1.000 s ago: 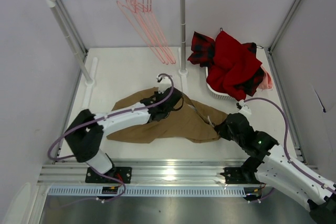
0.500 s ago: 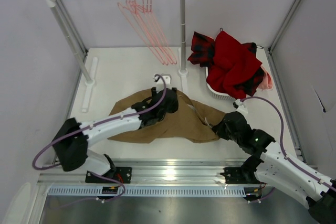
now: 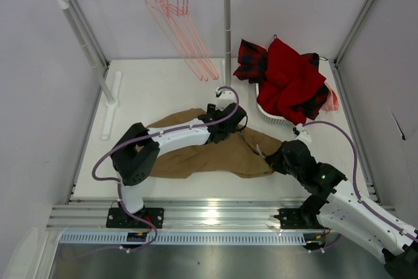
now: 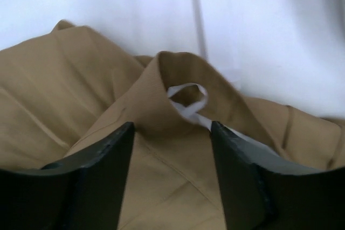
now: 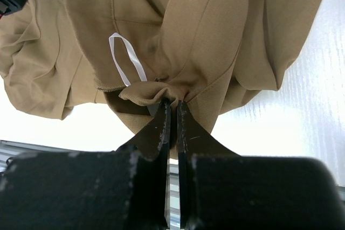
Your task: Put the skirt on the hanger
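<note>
The tan skirt (image 3: 209, 151) lies crumpled on the white table between the two arms. My left gripper (image 3: 230, 124) hovers over its far upper edge, jaws open. In the left wrist view its dark fingers (image 4: 102, 176) straddle a raised fold of the skirt (image 4: 178, 95) with a white loop, not pinching it. My right gripper (image 3: 273, 160) is shut on the skirt's right edge; in the right wrist view, bunched skirt cloth (image 5: 178, 41) is pinched at the gripper (image 5: 173, 103). Several pink hangers (image 3: 186, 31) hang on the rail at the back.
A metal rail on two posts (image 3: 226, 31) stands at the back. A white basket (image 3: 271, 114) at the right rear holds a red garment (image 3: 290, 80) and red-and-black plaid cloth (image 3: 251, 57). Walls close in both sides.
My left gripper opened and let go of the skirt, then moved right and toward the back along the skirt's upper edge. The right gripper kept its hold and barely moved.
</note>
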